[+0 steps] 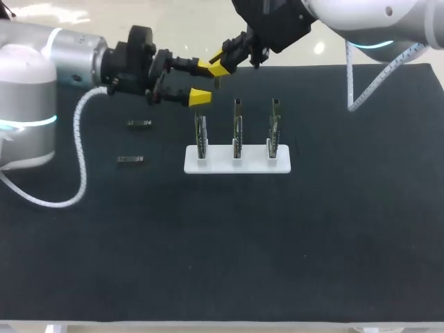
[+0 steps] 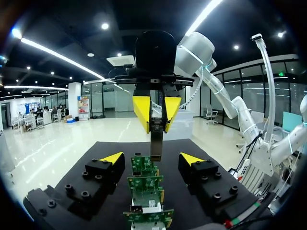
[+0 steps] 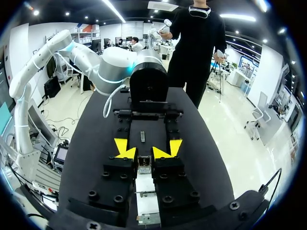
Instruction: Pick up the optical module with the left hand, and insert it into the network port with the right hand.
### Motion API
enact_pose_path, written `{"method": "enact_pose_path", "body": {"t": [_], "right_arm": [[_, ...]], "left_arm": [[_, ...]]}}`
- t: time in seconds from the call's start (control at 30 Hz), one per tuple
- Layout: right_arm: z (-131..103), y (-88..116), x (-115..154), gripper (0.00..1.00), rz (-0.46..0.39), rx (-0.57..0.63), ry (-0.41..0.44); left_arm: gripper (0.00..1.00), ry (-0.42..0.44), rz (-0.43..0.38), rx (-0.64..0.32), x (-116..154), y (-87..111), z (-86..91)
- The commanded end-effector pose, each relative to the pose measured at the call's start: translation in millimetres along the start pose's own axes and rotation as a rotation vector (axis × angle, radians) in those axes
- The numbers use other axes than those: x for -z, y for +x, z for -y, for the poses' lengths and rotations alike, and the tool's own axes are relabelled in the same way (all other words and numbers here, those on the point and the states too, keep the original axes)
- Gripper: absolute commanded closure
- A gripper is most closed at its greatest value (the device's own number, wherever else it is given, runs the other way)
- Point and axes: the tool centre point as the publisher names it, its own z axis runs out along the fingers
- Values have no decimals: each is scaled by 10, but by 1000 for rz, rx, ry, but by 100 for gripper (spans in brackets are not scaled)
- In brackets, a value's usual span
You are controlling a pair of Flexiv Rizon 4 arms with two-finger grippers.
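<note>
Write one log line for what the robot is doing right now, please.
left jaws: open, empty | right jaws: shut on optical module, upright near boards in white rack | spare modules: two, lying flat

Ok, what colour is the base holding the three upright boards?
Plain white base, best seen in the head view, under green boards.

Long ceiling strips [image 2: 53,51] and small round spotlights [image 2: 105,26] light this room evenly from overhead. The pale polished floor [image 1: 187,24] throws back white glare patches beyond the far edge, while the black tabletop [image 1: 222,250] stays matte and dull, shadows on it barely showing
</note>
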Motion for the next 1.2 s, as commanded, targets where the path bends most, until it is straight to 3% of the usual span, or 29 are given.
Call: {"method": "enact_pose_path", "body": {"t": [0.03, 0.4, 0.7, 1.07, 1.2], "right_arm": [[18, -8, -19, 100, 1, 1, -2], [31, -8, -41, 100, 8, 16, -20], [23, -50, -83, 100, 10, 31, -37], [-39, -149, -195, 100, 25, 50, -72], [-55, -177, -199, 100, 15, 60, -75]], "left_arm": [[0, -29, -85, 10, 219, -82, 44], [0, -62, -245, 3, 874, -103, 51], [0, -69, -364, 16, 1255, 17, 137], [0, -97, -421, 33, 1609, 128, 170], [0, -97, -421, 33, 1609, 128, 170]]}}
